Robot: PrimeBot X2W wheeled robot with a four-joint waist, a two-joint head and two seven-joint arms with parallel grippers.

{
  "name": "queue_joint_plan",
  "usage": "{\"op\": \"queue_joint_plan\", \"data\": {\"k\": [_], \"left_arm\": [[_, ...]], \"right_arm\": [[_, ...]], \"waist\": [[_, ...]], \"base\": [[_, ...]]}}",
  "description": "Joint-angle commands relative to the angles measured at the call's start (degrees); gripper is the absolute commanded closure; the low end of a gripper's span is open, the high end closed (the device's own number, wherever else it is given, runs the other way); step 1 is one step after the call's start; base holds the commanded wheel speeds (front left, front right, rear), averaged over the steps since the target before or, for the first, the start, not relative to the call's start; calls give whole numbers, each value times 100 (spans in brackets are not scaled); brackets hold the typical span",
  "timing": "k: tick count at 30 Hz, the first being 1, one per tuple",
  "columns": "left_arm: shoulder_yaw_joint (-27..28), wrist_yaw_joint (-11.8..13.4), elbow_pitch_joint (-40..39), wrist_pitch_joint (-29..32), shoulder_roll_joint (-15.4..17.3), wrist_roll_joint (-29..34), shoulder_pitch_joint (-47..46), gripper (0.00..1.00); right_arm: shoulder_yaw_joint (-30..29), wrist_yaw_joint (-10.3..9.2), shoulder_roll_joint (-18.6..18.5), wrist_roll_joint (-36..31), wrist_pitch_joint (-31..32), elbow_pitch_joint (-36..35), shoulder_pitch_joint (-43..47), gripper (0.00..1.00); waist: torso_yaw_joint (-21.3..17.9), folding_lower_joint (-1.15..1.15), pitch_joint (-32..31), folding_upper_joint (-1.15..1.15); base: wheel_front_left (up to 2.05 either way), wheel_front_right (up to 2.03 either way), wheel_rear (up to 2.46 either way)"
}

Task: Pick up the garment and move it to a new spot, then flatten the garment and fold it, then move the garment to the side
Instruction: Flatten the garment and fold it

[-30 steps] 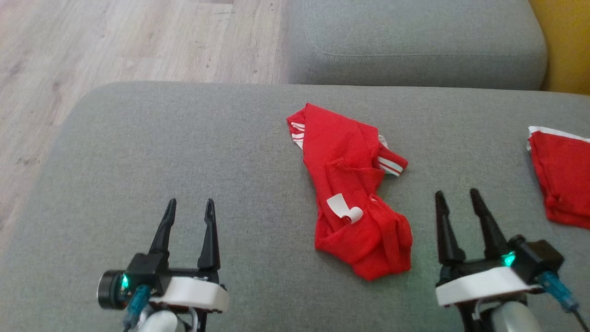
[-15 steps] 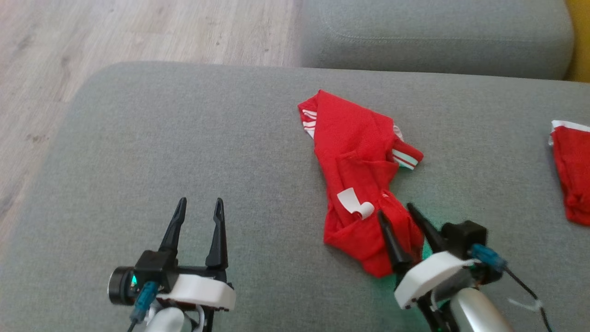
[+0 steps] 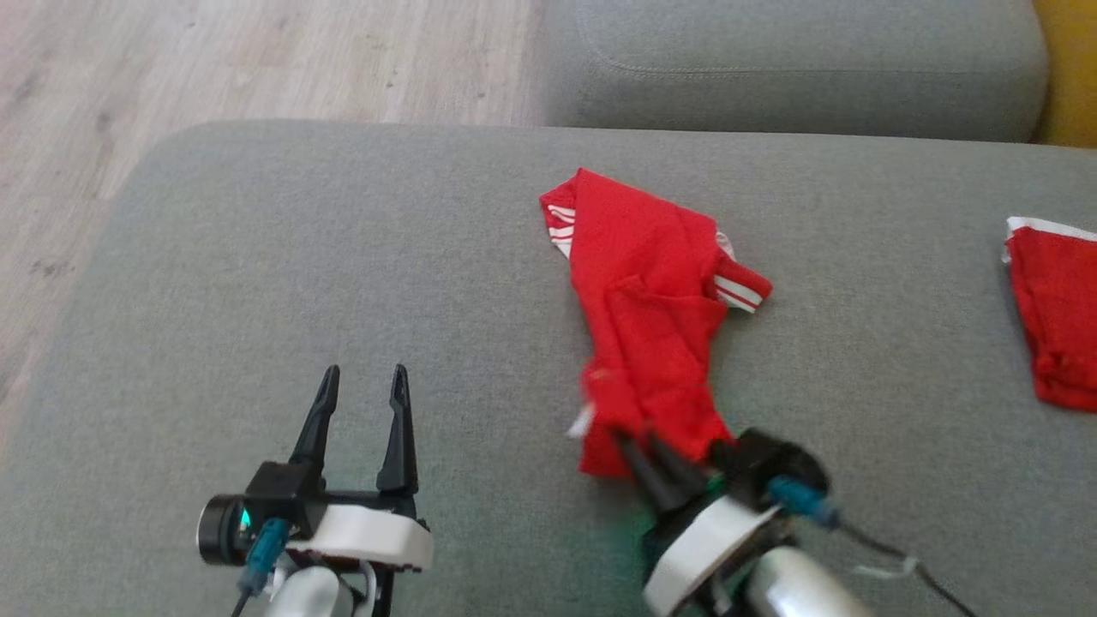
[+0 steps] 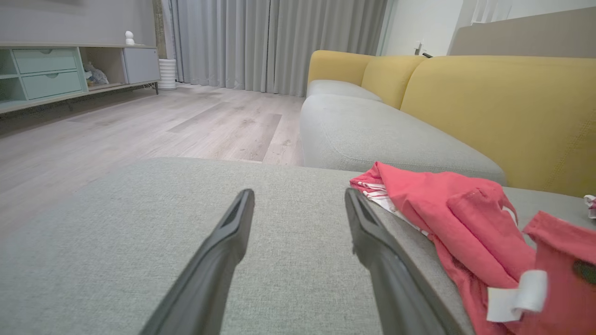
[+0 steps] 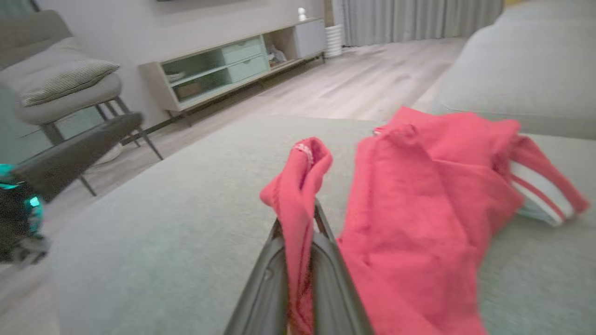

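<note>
Soft red cloth garment with white stripes, crumpled in a long heap on the wide grey fabric cushion, a little right of the middle. Near end seemingly raised a bit, far end flat on the cushion.

Right gripper with two long dark fingers pinched tight on the near end of the garment. In the right wrist view, a thin fold of red cloth squeezed between the two fingers and poking up past the tips. Left gripper with two long dark fingers spread wide, holding nothing, hovering over bare cushion well to the left of the garment.

Looks very light and floppy, not stiff at all. Likely to hang down and stretch long when lifted, with the far end dragging. Probably not slippery, but only a small bit of cloth caught, so maybe easy to lose with a quick tug. Nothing to break.

Good places to hold for pulling flat: an edge or a corner, such as the white striped hem on the far right side. Best with both grippers, one corner each. Small white curled label near the caught end likely too weak for holding.

Another red cloth piece with a white edge at the far right of the cushion, well apart. Not to be mixed up.
</note>
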Motion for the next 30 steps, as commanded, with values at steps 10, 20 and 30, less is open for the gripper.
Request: {"op": "queue_joint_plan", "data": {"k": [10, 20, 30], "left_arm": [[417, -151, -121, -70, -110, 253, -200, 0], [1053, 26, -689, -70, -225, 503, -135, 0], [1120, -119, -841, -70, -381, 702, 18, 0]], "right_arm": [[1510, -5, -534, 240, 70, -985, -13, 100], [1056, -5, -475, 138, -145, -1613, -1107, 100], [491, -5, 4, 852, 397, -239, -3933, 100]], "waist": [[-152, 0, -74, 0], [-97, 0, -160, 0], [454, 0, -366, 0]], "base": [[0, 0, 0], [0, 0, 0], [0, 0, 0]]}}
